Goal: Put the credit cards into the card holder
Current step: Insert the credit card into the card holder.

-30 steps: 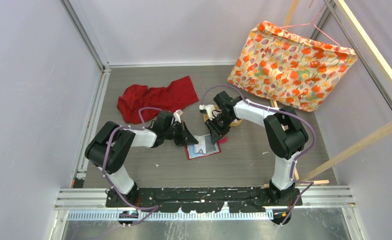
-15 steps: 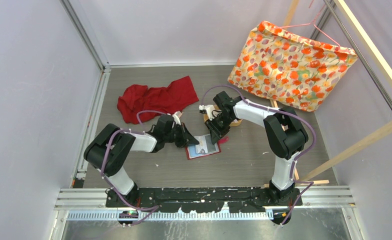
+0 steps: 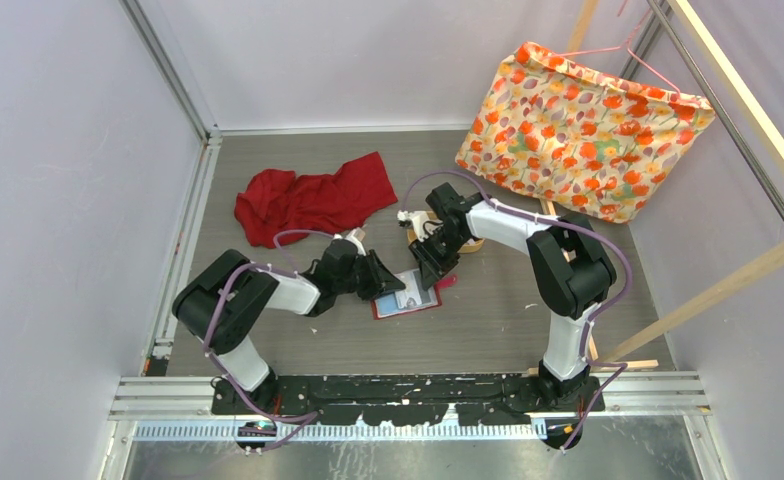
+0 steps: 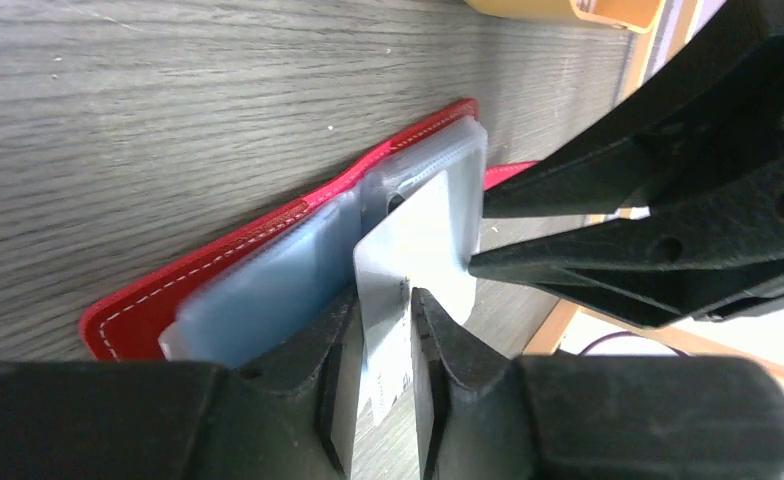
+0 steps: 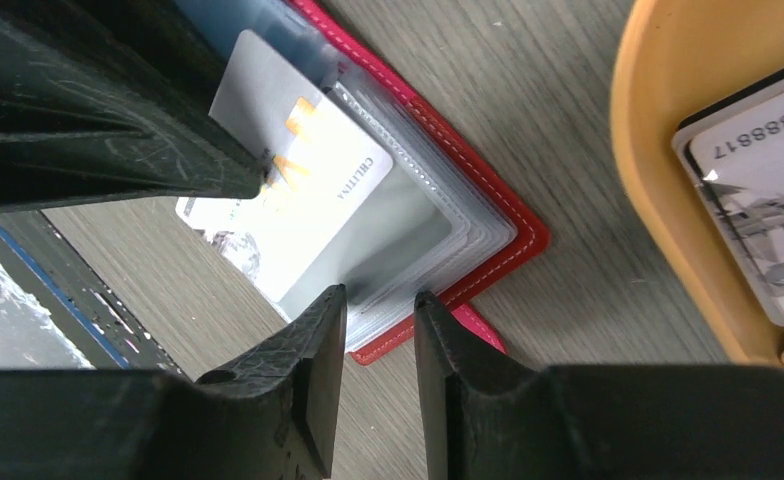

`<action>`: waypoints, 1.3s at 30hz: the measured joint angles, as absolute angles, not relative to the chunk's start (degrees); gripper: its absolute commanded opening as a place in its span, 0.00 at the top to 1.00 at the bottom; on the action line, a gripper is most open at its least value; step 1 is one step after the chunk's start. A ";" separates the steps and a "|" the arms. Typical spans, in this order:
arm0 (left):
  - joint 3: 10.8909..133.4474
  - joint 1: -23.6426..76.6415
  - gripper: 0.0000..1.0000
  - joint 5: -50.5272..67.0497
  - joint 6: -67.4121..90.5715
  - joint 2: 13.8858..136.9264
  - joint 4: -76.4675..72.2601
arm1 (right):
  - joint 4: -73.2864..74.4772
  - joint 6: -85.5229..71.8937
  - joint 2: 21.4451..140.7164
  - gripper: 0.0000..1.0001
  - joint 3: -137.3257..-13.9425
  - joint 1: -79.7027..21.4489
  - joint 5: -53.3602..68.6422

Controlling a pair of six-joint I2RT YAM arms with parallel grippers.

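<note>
The card holder (image 3: 420,303), a red wallet with clear pockets, lies open on the grey floor between both arms. One pale credit card (image 4: 418,240) stands partly pushed into a clear pocket (image 5: 408,230) of the wallet (image 4: 218,262). My left gripper (image 4: 386,300) is slightly open, and the card's outer end sits loosely between its fingers. My right gripper (image 5: 378,300) is open, its tips at the corner of the wallet's pocket stack, opposite the left gripper (image 3: 393,283). More credit cards (image 5: 758,190) lie in the tan tray (image 5: 658,150).
The tan wooden tray (image 3: 475,244) sits just behind the right gripper (image 3: 426,272), mostly under that arm. A crumpled red cloth (image 3: 313,200) lies at the back left. A floral cloth (image 3: 583,130) hangs at the back right. Walls close in on both sides.
My left arm has pushed right, toward the wallet, sliding the card further over it. Its jaws have loosened from the card. The right arm has stayed in place.
</note>
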State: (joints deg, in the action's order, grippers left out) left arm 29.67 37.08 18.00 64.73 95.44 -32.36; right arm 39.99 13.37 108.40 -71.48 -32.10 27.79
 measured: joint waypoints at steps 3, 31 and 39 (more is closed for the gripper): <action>30.02 37.19 0.66 16.91 64.97 95.29 -30.44 | 40.36 13.32 108.40 0.63 -71.48 -32.32 28.62; 34.70 37.63 0.65 12.82 58.98 89.41 -12.16 | 39.66 9.43 108.81 0.67 -71.48 -32.88 33.82; 36.71 39.57 0.58 11.77 61.28 91.94 -13.69 | 39.07 7.29 109.67 0.69 -71.46 -32.86 34.89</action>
